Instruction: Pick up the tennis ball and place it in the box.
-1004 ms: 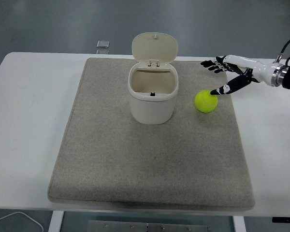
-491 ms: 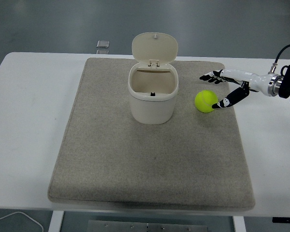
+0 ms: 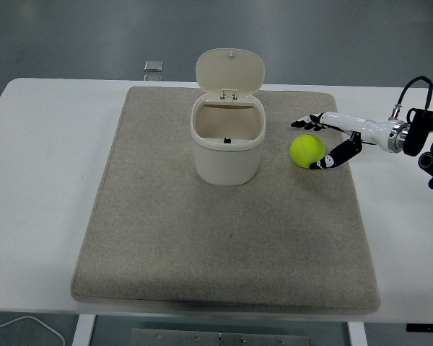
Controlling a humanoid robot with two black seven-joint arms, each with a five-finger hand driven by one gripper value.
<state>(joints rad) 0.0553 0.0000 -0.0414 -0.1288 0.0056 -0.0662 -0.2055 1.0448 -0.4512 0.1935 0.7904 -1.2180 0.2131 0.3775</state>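
Observation:
A yellow-green tennis ball (image 3: 307,151) lies on the grey mat (image 3: 224,238), just right of the box. The box (image 3: 227,137) is a cream bin with its hinged lid standing open at the back. My right hand (image 3: 314,143) reaches in from the right edge, low over the mat. Its fingers (image 3: 304,123) stretch behind the ball and its thumb (image 3: 334,156) sits at the ball's front right. The hand is spread around the ball's right side and has not closed on it. No left arm shows.
The mat covers most of the white table (image 3: 43,180). A small clear square object (image 3: 153,66) lies at the table's far edge. A white cable (image 3: 29,328) shows at the bottom left below the table.
My right hand has dropped lower and slid left, so fingers and thumb now bracket the ball. The ball has stayed in place.

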